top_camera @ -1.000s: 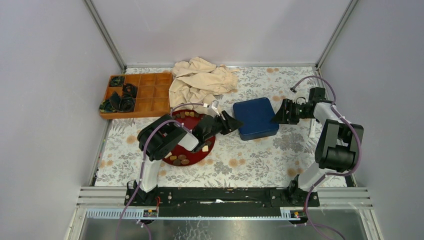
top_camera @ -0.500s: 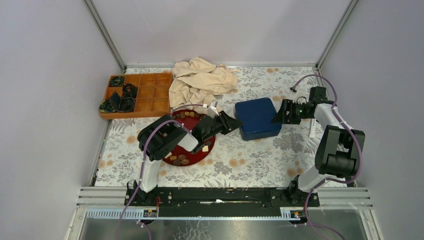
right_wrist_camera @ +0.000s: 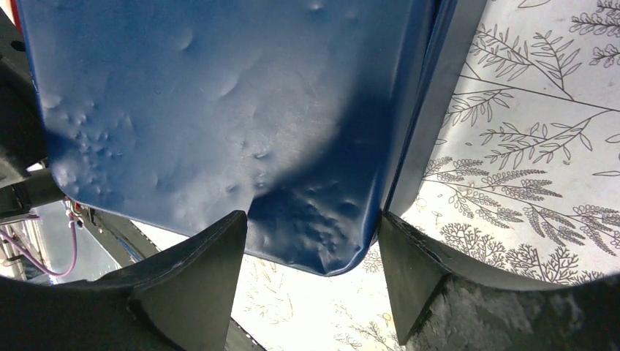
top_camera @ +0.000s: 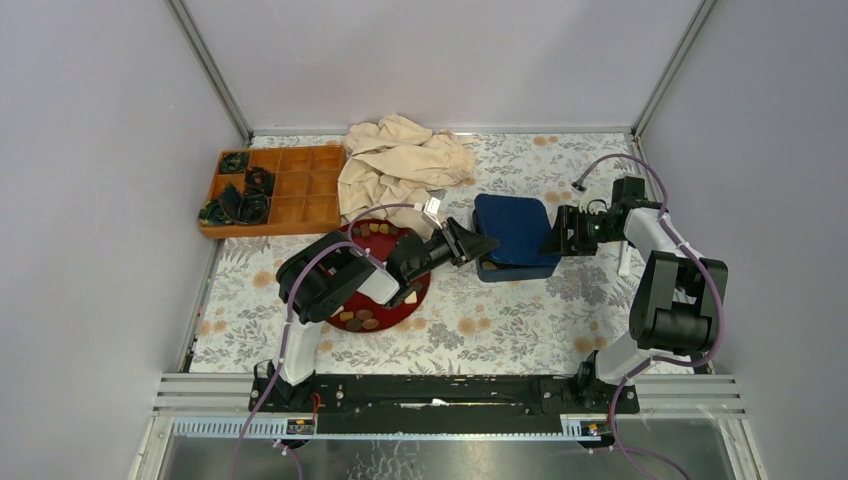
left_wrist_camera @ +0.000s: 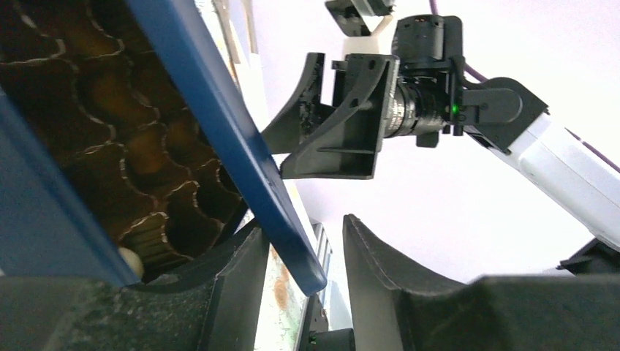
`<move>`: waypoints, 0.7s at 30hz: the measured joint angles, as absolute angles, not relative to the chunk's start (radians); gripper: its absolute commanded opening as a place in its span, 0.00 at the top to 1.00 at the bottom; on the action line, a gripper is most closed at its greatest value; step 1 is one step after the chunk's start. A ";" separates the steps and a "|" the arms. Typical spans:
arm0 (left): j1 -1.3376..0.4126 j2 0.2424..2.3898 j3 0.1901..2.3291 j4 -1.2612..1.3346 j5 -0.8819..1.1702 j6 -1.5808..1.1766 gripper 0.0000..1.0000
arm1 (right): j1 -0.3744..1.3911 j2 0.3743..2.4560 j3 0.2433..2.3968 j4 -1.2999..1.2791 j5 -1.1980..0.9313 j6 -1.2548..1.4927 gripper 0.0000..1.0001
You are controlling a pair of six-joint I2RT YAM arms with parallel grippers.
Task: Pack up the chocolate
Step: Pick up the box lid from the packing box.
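Two end effectors of mine met at the blue box [top_camera: 515, 262] from opposite sides, and the coming move, as I judged it, turned on its lid [right_wrist_camera: 205, 95]. My left end effector [left_wrist_camera: 301, 241] was spread, with the lid's thin left rim running down between its fingers and a gap showing on one side, so it bracketed that edge and did not pinch it. My right end effector [right_wrist_camera: 313, 227] straddled the lid's rounded corner on the right side of the box. The fingers stood wide and the blue sheet filled the space between them, and I could not tell whether they pressed on it. The lid was tilted, raised on my left side, its lifted edge running roughly from near to far. It looked like thin, stiff sheet with a dimpled, faintly dented skin and a turned-down lip. Under it the left wrist view showed rows of brown crinkled paper cups [left_wrist_camera: 124, 146], those in sight seemingly unfilled. The chocolate [top_camera: 362, 320], small round and oval pieces in dark and lighter brown, lay on a red plate [top_camera: 420, 290] on the floral surface [top_camera: 500, 320]. It sat just left of the box, back along my left forearm and partly under it. My left arm was plainly the nearer one for fetching it.
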State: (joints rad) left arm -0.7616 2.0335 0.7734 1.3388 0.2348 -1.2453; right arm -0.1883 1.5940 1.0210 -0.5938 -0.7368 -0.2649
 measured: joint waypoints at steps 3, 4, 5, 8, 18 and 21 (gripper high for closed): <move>-0.763 2.033 0.784 1.357 0.252 -1.249 0.45 | -0.188 1.594 1.021 -0.595 -0.751 -0.265 0.27; -0.763 2.033 0.789 1.357 0.258 -1.249 0.43 | -0.188 1.594 1.021 -0.595 -0.752 -0.265 0.27; -0.763 2.033 0.794 1.355 0.264 -1.248 0.42 | -0.188 1.594 1.021 -0.595 -0.753 -0.265 0.27; -0.764 2.033 0.815 1.324 0.274 -1.239 0.46 | -0.188 1.594 1.021 -0.595 -0.754 -0.265 0.27; -0.756 2.033 0.903 1.095 0.286 -1.133 0.96 | -0.189 1.588 1.021 -0.594 -0.756 -0.265 0.22; -0.746 2.029 0.903 1.105 0.299 -1.134 1.00 | -0.199 1.570 1.021 -0.594 -0.764 -0.265 0.21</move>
State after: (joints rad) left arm -0.7464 2.0293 0.9031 1.1049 0.2985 -1.1336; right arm -0.1989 1.5703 1.0214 -0.5938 -0.7635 -0.2649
